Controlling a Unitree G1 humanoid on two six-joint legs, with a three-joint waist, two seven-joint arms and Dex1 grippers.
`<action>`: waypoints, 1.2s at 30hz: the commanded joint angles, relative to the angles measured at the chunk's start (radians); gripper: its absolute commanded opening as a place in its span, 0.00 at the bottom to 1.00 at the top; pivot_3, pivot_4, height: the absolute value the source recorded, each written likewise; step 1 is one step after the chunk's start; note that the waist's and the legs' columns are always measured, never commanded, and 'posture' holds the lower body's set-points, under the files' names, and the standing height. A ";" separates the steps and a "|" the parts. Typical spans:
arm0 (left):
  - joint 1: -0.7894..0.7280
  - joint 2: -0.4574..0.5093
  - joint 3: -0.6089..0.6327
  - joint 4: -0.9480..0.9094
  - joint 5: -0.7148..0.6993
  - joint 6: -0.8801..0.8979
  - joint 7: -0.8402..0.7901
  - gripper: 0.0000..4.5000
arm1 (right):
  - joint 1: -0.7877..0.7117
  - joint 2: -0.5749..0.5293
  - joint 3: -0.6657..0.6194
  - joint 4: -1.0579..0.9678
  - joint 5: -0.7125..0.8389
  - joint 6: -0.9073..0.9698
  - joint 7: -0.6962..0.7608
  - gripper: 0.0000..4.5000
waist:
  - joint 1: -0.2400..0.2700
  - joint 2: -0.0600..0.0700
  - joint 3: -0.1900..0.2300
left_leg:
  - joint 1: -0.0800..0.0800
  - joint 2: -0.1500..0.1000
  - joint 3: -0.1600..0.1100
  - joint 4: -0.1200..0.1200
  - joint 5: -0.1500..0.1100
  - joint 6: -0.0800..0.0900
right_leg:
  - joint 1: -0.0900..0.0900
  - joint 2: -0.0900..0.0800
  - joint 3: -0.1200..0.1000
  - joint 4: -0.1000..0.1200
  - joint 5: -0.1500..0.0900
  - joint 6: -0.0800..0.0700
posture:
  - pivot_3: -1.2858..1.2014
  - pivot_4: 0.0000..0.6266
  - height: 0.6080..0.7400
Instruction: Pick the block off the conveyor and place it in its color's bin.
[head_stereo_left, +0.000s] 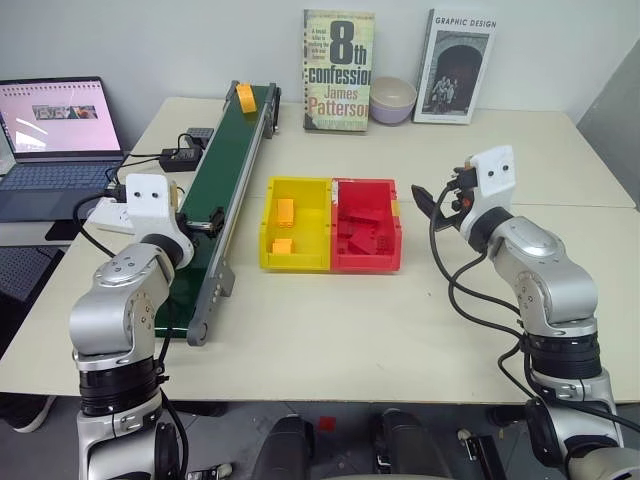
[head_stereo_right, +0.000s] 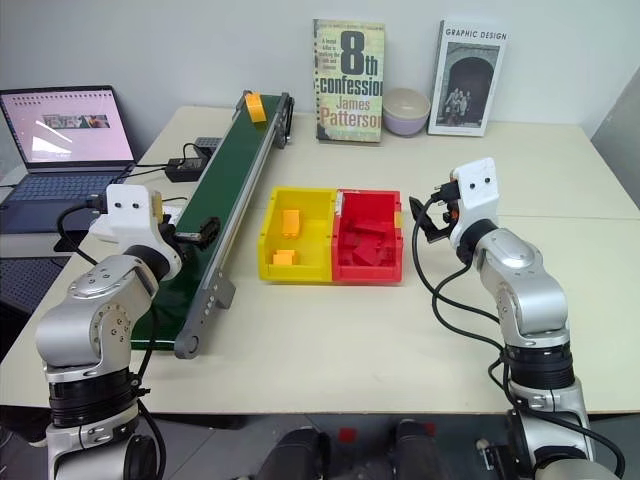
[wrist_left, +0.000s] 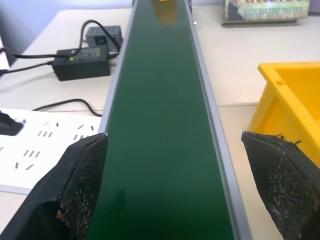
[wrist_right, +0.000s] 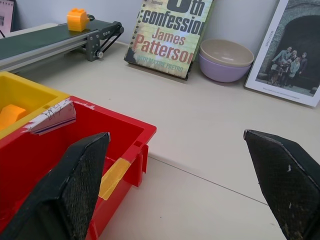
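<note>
L gripper: I'm holding it over the near stretch of the conveyor, jaws spread wide, carrying nothing. R gripper: I'm hanging it beside the red bin, jaws also wide, carrying nothing. Block: sitting at the belt's far end, well apart from both. Yellow bin: just beside the belt, touching the red one, already holding orange bricks. Step, as I'm judging it: waiting/approach, pick not yet begun. Next: I'm needing L fingers either side of the block, then closing.
</note>
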 joint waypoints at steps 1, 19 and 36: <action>-0.010 0.023 -0.006 -0.055 -0.002 -0.005 -0.011 0.98 | -0.005 0.004 -0.016 -0.033 -0.005 -0.020 -0.005 1.00 | 0.000 0.000 0.000 | 0.000 0.000 0.000 0.000 0.000 0.000 | 0.000 0.000 0.000 0.000 0.000 0.000 | 0.52 0.24 1.00; 0.019 -0.048 0.017 -0.137 0.007 -0.028 0.076 0.98 | -0.078 -0.047 -0.020 -0.066 0.242 -0.012 0.351 1.00 | 0.000 0.000 0.000 | 0.000 0.000 0.000 0.000 0.000 0.000 | 0.000 0.000 0.000 0.000 0.000 0.000 | 0.52 0.24 1.00; 0.061 -0.089 0.004 -0.143 0.027 -0.064 0.117 0.98 | -0.122 -0.108 0.063 -0.130 0.430 0.048 0.589 1.00 | 0.001 0.000 0.000 | 0.000 0.000 -0.002 0.000 0.000 0.000 | 0.001 -0.001 -0.001 0.000 0.000 0.000 | 0.52 0.24 1.00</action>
